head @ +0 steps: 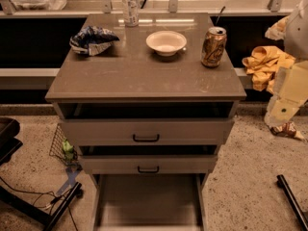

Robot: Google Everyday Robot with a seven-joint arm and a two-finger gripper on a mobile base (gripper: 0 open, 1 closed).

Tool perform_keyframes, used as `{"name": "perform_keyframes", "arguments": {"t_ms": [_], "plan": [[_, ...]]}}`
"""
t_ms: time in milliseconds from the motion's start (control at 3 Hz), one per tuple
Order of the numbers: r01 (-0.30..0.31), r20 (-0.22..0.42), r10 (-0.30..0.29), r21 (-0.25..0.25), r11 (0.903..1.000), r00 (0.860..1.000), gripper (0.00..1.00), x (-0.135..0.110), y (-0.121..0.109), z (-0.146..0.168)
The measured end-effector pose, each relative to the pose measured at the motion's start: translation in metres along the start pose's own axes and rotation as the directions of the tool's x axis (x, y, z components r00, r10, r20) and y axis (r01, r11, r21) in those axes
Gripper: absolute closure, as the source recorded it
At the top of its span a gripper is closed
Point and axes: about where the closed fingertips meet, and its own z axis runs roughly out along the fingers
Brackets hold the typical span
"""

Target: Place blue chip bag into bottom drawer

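The blue chip bag [92, 39] lies crumpled on the far left of the cabinet top [139, 76]. The bottom drawer [149, 201] is pulled open at the foot of the cabinet, and its flat tray shows nothing inside. My gripper [282, 110] hangs at the right edge of the view on the cream-coloured arm, beside the cabinet's right side. It is well away from the bag and above and to the right of the drawer.
On the top stand a white bowl [166, 42], a gold can [213, 46] and a water bottle [129, 5]. The two upper drawers [144, 131] stand slightly open. A yellow cloth heap [265, 64] and a tan wrapper [287, 129] lie right. A wire basket [62, 146] and cables lie left.
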Motion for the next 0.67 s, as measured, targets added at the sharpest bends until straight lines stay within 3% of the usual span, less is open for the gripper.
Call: {"name": "perform_keyframes", "arguments": {"t_ms": [333, 667], "plan": [[0.002, 0.011, -0.002, 0.01, 0.9999, 1.0, 0.0, -0.003, -0.002, -0.001], [0.009, 0.097, -0.012, 0.035, 0.9993, 0.995, 0.0, -0.02, -0.018, 0.007]]}}
